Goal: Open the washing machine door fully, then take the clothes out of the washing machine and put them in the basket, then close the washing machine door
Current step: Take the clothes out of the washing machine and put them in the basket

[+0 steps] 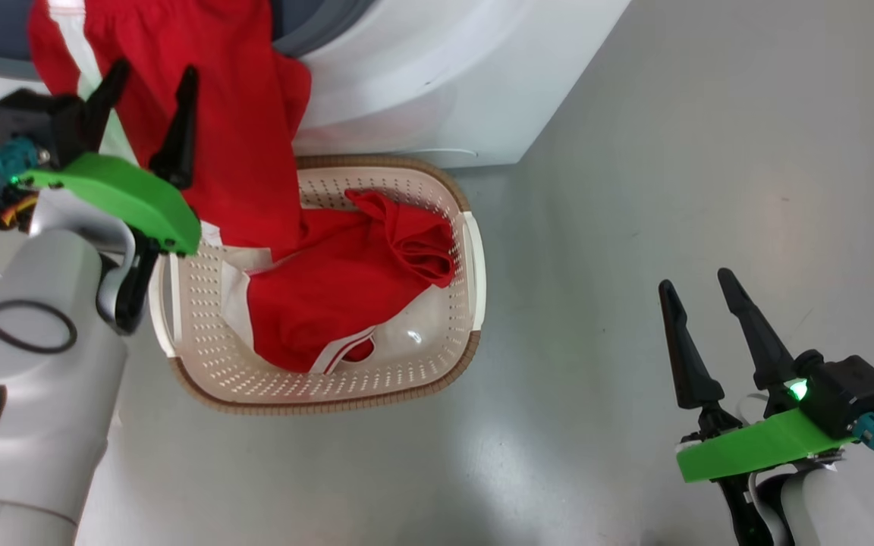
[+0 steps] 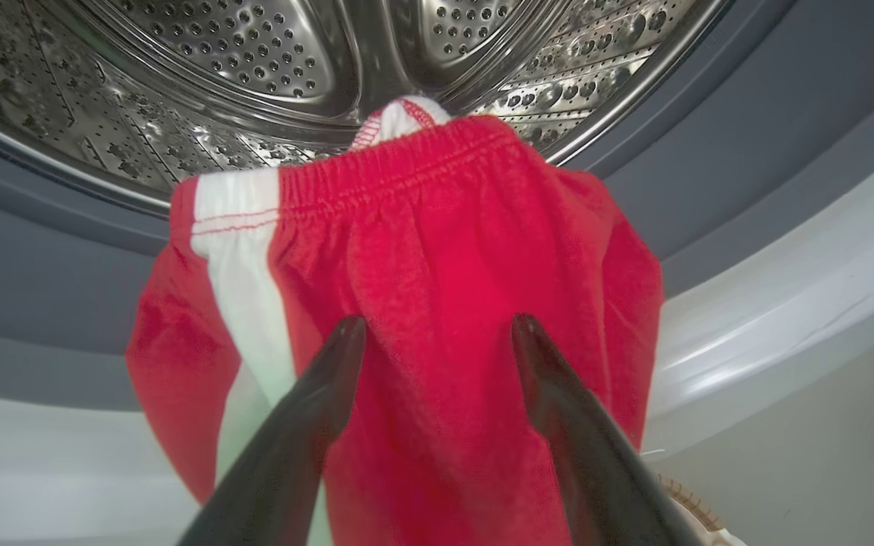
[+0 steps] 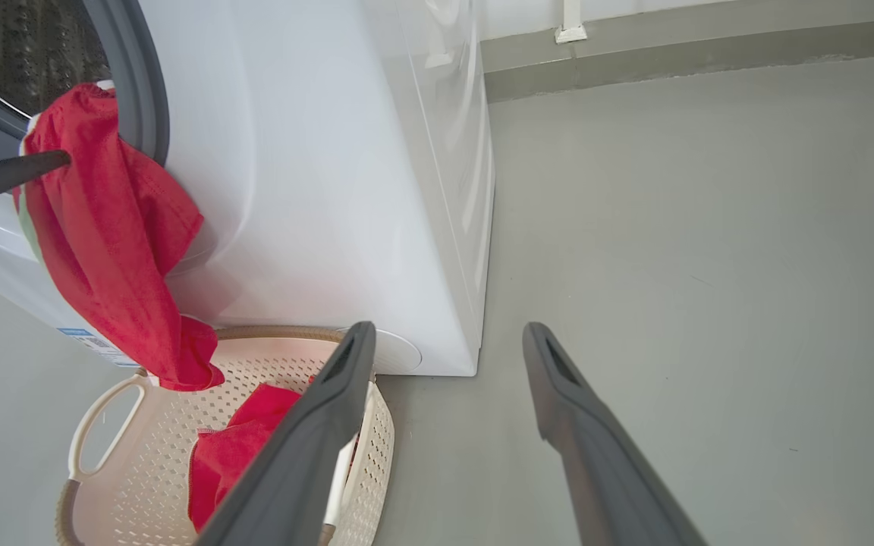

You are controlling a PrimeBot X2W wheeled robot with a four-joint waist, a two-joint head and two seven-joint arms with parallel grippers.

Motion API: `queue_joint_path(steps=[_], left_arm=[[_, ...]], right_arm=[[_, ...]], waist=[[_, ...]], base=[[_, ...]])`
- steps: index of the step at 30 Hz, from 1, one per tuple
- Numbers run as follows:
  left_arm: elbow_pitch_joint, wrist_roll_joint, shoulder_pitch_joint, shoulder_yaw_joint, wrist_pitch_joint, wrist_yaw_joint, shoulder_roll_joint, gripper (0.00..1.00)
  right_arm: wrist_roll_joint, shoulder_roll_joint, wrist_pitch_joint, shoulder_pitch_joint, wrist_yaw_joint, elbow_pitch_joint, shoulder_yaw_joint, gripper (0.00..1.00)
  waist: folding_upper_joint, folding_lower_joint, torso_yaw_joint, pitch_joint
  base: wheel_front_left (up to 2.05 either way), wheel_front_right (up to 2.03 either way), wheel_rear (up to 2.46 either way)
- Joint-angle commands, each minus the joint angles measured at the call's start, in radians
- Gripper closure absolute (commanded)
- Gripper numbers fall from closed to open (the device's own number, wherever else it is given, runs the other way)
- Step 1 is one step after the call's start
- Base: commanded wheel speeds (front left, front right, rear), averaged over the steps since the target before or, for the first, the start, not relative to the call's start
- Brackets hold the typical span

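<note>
Over at the left, the left hand [image 1: 156, 68] is open, its two dark fingers [image 1: 179, 129] spread wide and pointing at a red garment [image 1: 240, 136] with a white stripe; nothing is clamped between them, and whether the tips touch the fabric I cannot tell. That garment hangs from the steel drum [image 2: 255, 61] out over the grey rubber ring [image 2: 42, 280] and down the white front of the washing machine [image 1: 422, 76], its lower end reaching into the basket [image 1: 422, 356]. A second garment [image 1: 331, 303], also red with white trim, lies crumpled inside the basket, which stands on the floor [image 1: 634, 189] just beside the machine's near face. Well apart at the right, the right hand [image 1: 695, 278] hovers over the floor, open and empty.
</note>
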Motion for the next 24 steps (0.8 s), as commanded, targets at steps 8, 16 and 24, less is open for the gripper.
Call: queue_joint_path(steps=[8, 16, 24], left_arm=[[0.075, -0.047, -0.094, -0.049, -0.007, -0.005, 0.055, 0.0], [0.115, -0.081, -0.127, -0.09, -0.014, -0.005, 0.06, 1.0], [0.101, -0.114, -0.127, -0.111, -0.018, -0.005, 0.061, 1.0]], right_arm=[[0.026, -0.004, -0.006, -0.031, 0.006, -0.025, 0.032, 0.0], [0.029, -0.004, -0.006, -0.04, 0.006, -0.024, 0.033, 0.0], [0.028, -0.004, -0.006, -0.041, 0.006, -0.024, 0.027, 0.0]], waist=[[-0.0001, 0.0, -0.012, 0.035], [-0.0001, 0.0, -0.017, 0.041], [-0.0001, 0.0, -0.009, 0.035]], base=[[0.0, 0.0, 0.0], [0.0, 0.0, 0.0], [0.0, 0.0, 0.0]])
